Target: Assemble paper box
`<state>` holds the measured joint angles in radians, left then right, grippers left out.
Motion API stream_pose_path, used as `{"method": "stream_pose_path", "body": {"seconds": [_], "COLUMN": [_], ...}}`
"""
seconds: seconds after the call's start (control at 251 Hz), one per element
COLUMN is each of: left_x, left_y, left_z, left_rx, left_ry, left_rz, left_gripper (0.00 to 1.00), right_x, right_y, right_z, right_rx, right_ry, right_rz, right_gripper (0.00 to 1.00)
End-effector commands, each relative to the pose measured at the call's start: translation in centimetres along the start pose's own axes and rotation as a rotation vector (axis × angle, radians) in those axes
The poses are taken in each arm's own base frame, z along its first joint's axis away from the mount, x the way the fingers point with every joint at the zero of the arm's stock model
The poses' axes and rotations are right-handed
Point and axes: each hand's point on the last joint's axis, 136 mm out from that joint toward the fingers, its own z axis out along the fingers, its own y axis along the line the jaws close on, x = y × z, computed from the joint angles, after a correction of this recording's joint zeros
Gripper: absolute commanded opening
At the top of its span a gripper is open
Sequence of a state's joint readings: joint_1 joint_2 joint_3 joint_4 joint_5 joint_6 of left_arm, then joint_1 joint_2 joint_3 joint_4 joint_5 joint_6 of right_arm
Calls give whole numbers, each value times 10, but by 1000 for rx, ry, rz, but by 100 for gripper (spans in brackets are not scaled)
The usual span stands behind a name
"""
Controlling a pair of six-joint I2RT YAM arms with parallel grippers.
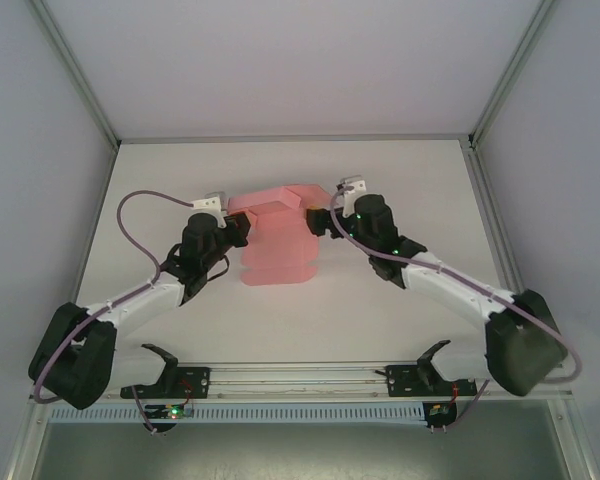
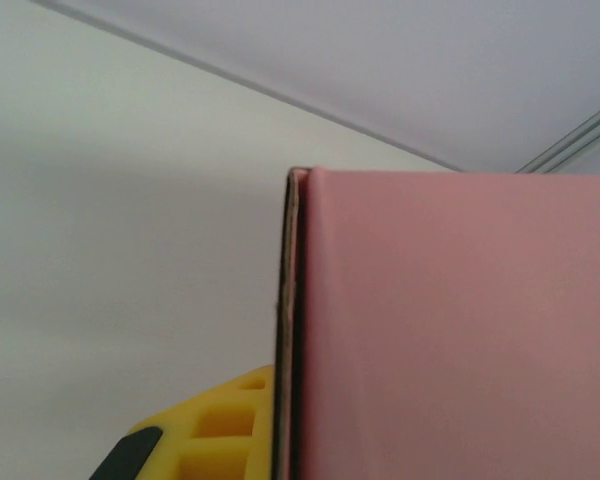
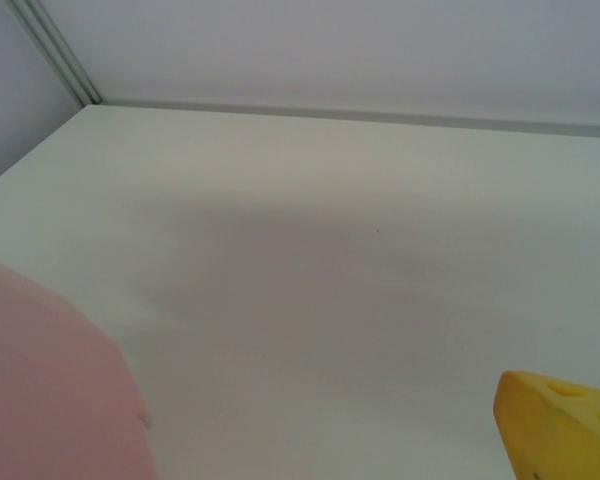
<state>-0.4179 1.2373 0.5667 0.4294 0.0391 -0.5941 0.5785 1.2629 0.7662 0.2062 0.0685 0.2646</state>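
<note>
The paper box (image 1: 275, 250) is a pink card sheet, partly folded, held up above the table with raised panels at its far end. My left gripper (image 1: 242, 232) is at its left edge. In the left wrist view an upright pink panel (image 2: 460, 330) fills the right side, and its edge presses against my yellow finger (image 2: 210, 430); the other finger is hidden behind the card, so the left gripper (image 2: 292, 410) is shut on it. My right gripper (image 1: 318, 222) is at the sheet's right edge and stands open (image 3: 310, 440). One yellow finger (image 3: 565, 420) shows at lower right and pink card (image 3: 40, 390) at lower left.
The white table (image 1: 380, 320) is enclosed by grey walls with metal frame posts at the back corners (image 1: 470, 140). A rail with black brackets (image 1: 300, 378) runs along the near edge between the arm bases.
</note>
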Motion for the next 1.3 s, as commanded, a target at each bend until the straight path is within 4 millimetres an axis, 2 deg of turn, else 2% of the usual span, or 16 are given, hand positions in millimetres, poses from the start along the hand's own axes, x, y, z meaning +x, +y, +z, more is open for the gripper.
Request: {"method": "stream_pose_path", "body": {"seconds": [0.0, 0.196, 0.299, 0.359, 0.435, 0.483, 0.543, 0.603, 0.846, 1.081, 1.153, 1.293], "left_x": [-10, -4, 3, 6, 8, 9, 9, 10, 15, 14, 14, 14], "left_y": [3, 0, -7, -13, -19, -22, -24, -25, -29, -21, -22, -26], "left_z": [-10, -16, -18, -20, -21, -21, -22, -22, -23, -22, -21, -20], "left_rx": [-40, -20, 26, 64, 96, 116, 127, 137, 155, 109, 111, 133], "left_ry": [-40, 0, 38, 53, 67, 76, 77, 76, 100, 101, 107, 111], "left_rz": [62, 132, 177, 195, 202, 206, 206, 206, 214, 206, 211, 207], "left_gripper": [0, 0, 0, 0, 0, 0, 0, 0, 0, 0, 0, 0], "right_x": [2, 2, -3, -11, -24, -31, -33, -32, -26, 19, 23, 16], "right_y": [-13, -37, -58, -61, -47, -35, -17, -1, 39, 88, 94, 100], "right_z": [-34, -94, -113, -120, -122, -121, -115, -109, -91, -95, -90, -75], "right_rx": [11, -6, 74, 65, -27, -95, -202, -311, -566, -723, -712, -674], "right_ry": [-14, -103, -122, -122, -122, -115, -86, -50, 45, 115, 104, 92], "right_rz": [-15, -2, -23, -39, -91, -131, -183, -215, -336, -572, -603, -577], "right_gripper": [98, 98, 98, 98, 93, 84, 75, 72, 70, 70, 70, 70]}}
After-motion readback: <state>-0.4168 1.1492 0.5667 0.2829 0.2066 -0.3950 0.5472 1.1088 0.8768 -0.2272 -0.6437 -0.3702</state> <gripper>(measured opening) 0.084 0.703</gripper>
